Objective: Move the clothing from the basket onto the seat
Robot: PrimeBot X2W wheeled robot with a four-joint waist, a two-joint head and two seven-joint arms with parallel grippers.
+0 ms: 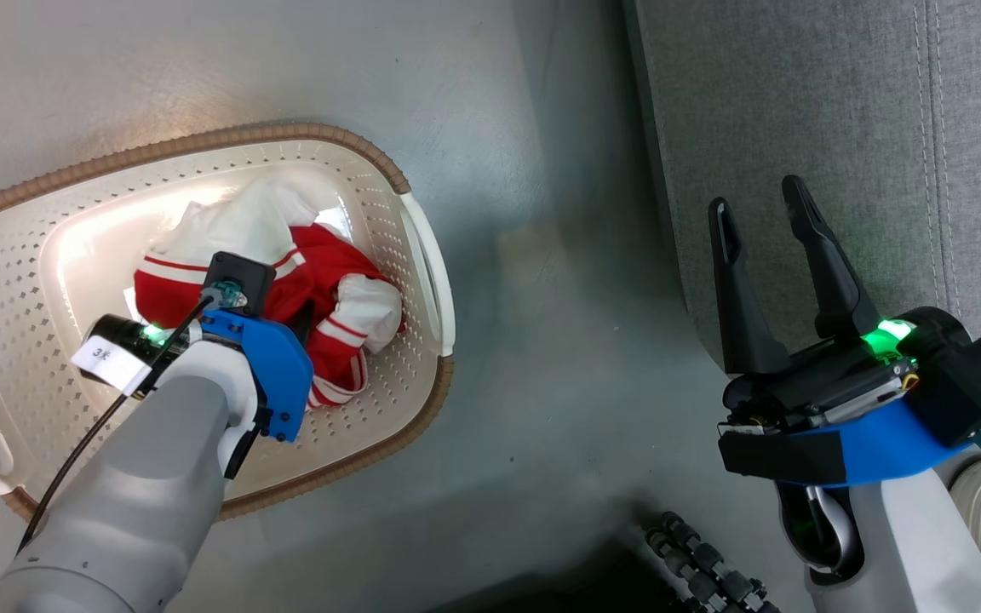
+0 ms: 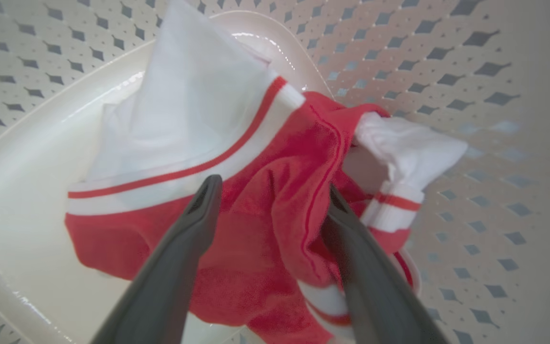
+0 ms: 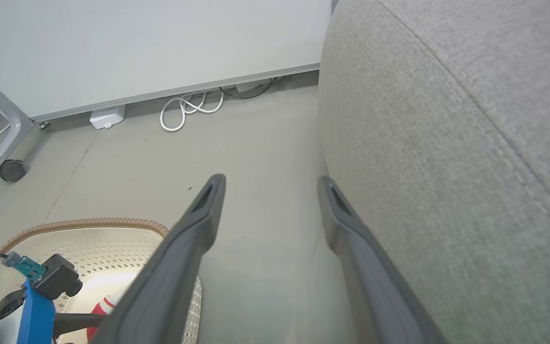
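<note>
left gripper (image 2: 271, 188) (jaws apart) astride clothing (image 2: 179, 124)

Red-white clothing (image 1: 303, 281) crumpled in cream basket (image 1: 422, 247) on floor; grey seat (image 1: 840, 128) to right, bare.
</note>
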